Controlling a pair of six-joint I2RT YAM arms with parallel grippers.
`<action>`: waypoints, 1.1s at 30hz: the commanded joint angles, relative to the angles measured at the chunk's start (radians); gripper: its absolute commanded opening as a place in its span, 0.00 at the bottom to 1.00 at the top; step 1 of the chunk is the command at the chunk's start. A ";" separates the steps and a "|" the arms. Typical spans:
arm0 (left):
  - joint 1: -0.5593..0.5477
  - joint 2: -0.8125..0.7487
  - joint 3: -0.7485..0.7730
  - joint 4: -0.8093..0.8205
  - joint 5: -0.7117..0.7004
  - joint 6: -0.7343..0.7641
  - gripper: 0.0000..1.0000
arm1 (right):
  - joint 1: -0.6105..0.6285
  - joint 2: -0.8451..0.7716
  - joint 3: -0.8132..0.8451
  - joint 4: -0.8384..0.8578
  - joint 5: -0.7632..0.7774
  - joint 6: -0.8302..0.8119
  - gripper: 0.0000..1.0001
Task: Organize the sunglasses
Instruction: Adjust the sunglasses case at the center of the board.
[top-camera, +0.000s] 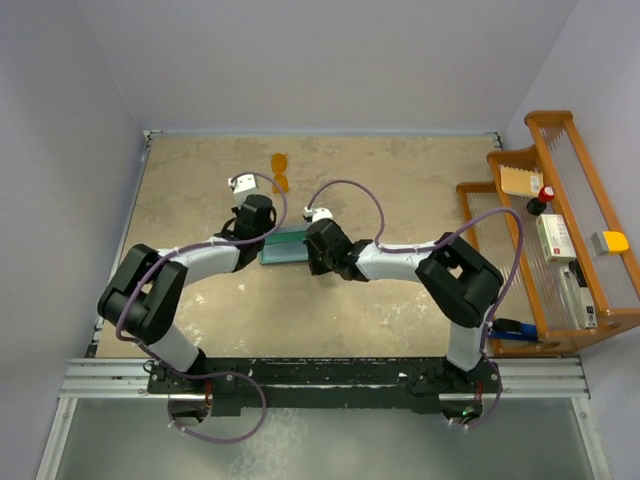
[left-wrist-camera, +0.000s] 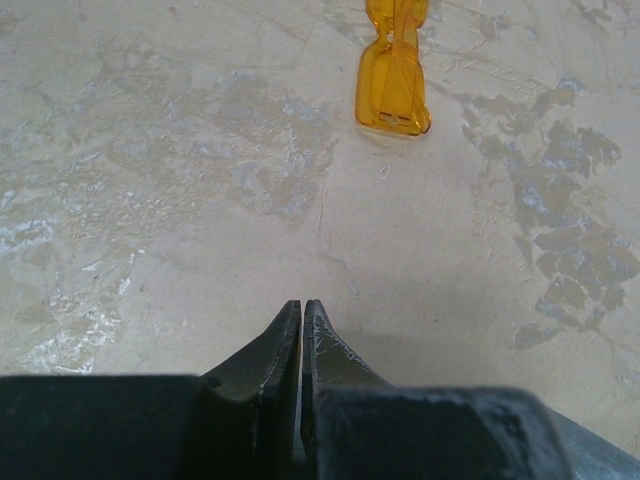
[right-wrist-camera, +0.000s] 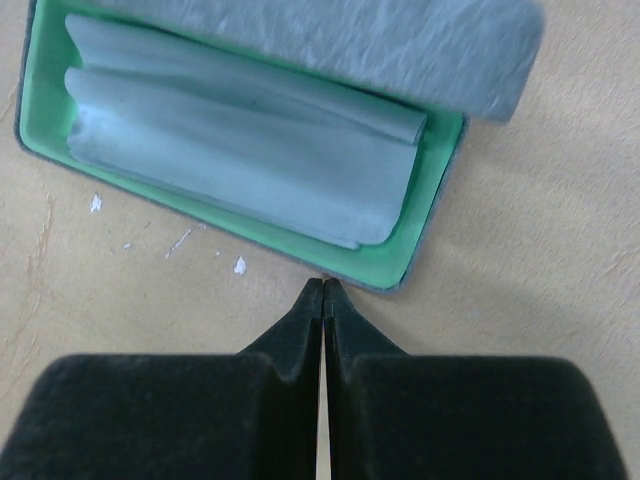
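Top external view: the sunglasses (top-camera: 281, 172) lie on the table (top-camera: 420, 190) toward its far edge, near the middle of that edge and apart from both arms. An open case (top-camera: 283, 247) sits mid-table between the two grippers.

Left wrist view: the left gripper (left-wrist-camera: 302, 306) has its fingers pressed together and holds nothing. It is over bare table, with the sunglasses ahead of the tips and well apart.

Right wrist view: the right gripper (right-wrist-camera: 322, 286) also has its fingers pressed together and is empty. Its tips are just beside the case's rim. A folded grey cloth (right-wrist-camera: 240, 150) lies on the case's green lining.
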 joint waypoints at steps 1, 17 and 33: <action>0.005 -0.050 -0.038 0.026 0.044 0.016 0.00 | -0.029 0.017 0.048 0.010 0.015 -0.002 0.00; -0.058 -0.199 -0.157 -0.011 0.055 -0.010 0.00 | -0.070 0.106 0.179 -0.032 -0.002 -0.067 0.00; -0.177 -0.267 -0.211 -0.044 -0.013 -0.057 0.00 | -0.070 0.169 0.273 -0.053 -0.025 -0.097 0.00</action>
